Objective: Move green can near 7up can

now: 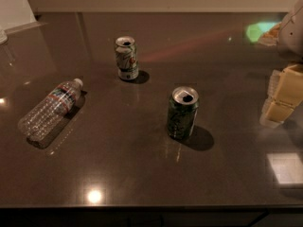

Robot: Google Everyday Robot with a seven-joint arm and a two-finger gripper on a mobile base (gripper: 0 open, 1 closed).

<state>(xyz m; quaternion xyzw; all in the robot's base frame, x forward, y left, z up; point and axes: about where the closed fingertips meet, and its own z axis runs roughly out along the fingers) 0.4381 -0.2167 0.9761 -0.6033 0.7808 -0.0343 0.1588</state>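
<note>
The green can (182,113) is dark green with pale swirly markings and an opened silver top. It stands upright near the middle of the dark countertop. The 7up can (127,58) is paler, white and light green with a small red mark. It stands upright farther back and to the left, well apart from the green can. My gripper (280,98) shows at the right edge as pale yellowish blocks, to the right of the green can and not touching it. It holds nothing that I can see.
A clear plastic water bottle (49,109) lies on its side at the left. The countertop (142,174) has its front edge near the bottom of the view. A wall runs along the back. A pale object sits at the far left corner.
</note>
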